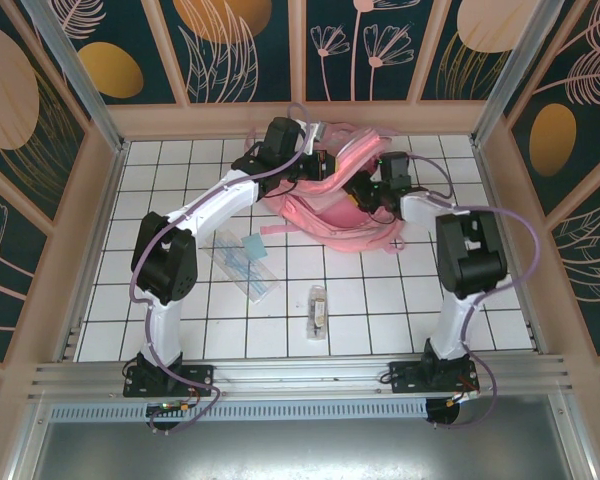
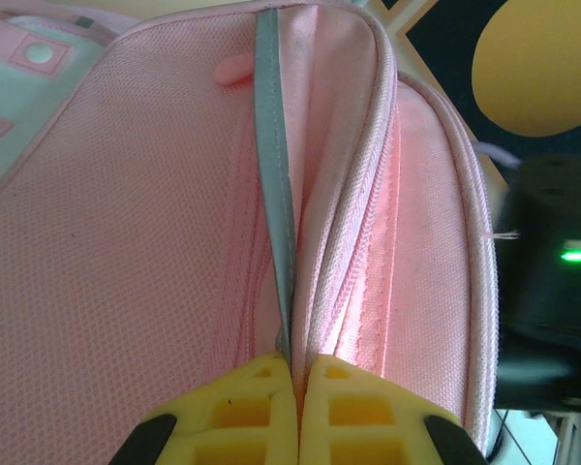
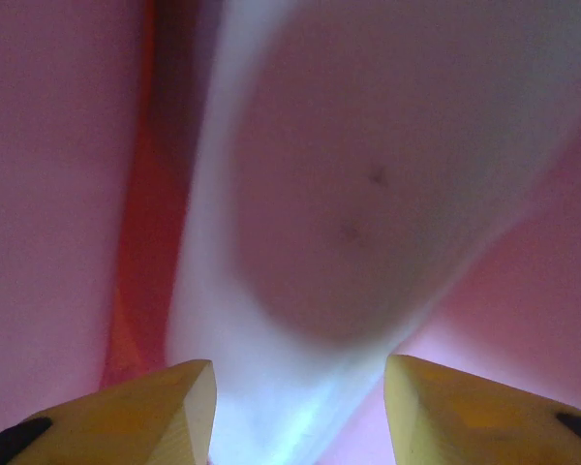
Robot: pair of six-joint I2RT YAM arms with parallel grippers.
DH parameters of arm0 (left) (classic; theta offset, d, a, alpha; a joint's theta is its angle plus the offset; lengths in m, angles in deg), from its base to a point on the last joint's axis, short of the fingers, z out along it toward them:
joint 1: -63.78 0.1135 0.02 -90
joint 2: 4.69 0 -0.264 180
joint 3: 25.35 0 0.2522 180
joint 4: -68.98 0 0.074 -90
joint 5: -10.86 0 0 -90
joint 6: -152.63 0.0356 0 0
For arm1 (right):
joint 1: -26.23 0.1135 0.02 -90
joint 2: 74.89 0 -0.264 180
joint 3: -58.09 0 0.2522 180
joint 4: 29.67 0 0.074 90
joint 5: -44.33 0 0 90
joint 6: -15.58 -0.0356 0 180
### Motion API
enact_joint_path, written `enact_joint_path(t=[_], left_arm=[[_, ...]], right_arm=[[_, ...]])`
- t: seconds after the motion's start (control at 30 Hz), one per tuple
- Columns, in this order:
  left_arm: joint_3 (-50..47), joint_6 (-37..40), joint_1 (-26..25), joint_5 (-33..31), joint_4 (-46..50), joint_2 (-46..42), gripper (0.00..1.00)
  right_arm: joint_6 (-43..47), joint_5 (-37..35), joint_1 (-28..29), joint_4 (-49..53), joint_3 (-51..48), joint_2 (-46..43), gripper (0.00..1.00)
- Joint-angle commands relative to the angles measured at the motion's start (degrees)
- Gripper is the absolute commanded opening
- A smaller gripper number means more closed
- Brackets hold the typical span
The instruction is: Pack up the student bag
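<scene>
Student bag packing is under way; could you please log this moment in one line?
left gripper: jaws shut on student bag seam | right gripper: jaws open, facing student bag

A clear flat packet [image 1: 244, 263] lies on the white tiled table [image 1: 380, 320], a small wrapped item [image 1: 318, 311] near it.

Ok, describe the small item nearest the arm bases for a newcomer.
On the white tiled table, look at the near tiles between the two arm bases. The small narrow packet lies there; the clear sleeve to its left is wider and bluish.
</scene>
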Motion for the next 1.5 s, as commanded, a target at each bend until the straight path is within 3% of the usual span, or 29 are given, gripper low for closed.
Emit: enact_joint_path(t=[0.0, 0.27, 0.37, 0.57, 0.73, 0.9, 1.07, 1.3, 1.47], left_arm=[[1.79, -0.67, -0.22, 3.99, -6.3, -2.94, 0.0], [-0.07, -1.51, -0.26, 2.69, -6.51, -3.39, 0.0], [-0.56, -1.42, -0.23, -0.02, -6.51, -3.34, 0.0], [0.55, -1.48, 0.38, -4.46, -6.56, -1.76, 0.0], [1.84, -2.51, 1.37, -4.97, -6.98, 0.15, 0.02], [2.09, -5.77, 2.22, -3.26, -7.83, 1.15, 0.41], [-4.04, -6.42, 3.59, -4.77, -10.03, -3.19, 0.53], [-19.78, -2.75, 9.47, -15.63, -9.53, -16.78, 0.73], [-33.63, -0.94, 14.53, -23.44, -10.01, -28.6, 0.97]], right_arm=[[-1.35, 1.63, 1.24, -7.85, 6.2, 6.53, 0.49], [-6.74, 7.69, 3.41, -28.22, 11.14, 13.97, 0.4], [-4.87, 7.48, 3.03, -27.37, 5.46, 9.7, 0.44], [2.63, 5.3, 1.88, -17.5, -10.16, -6.86, 0.72], [10.92, 0.53, 3.82, -3.49, -18.23, -21.31, 0.77], [14.71, -5.9, 10.96, 7.68, -20.88, -30.39, 0.77], [15.7, -11.81, 22.94, 10.87, -20.5, -32.29, 0.77], [19.87, -15.29, 36.18, 15.61, -9.75, -19.21, 0.77], [25.12, -19.7, 42.56, 23.0, 3.53, -5.93, 0.79]])
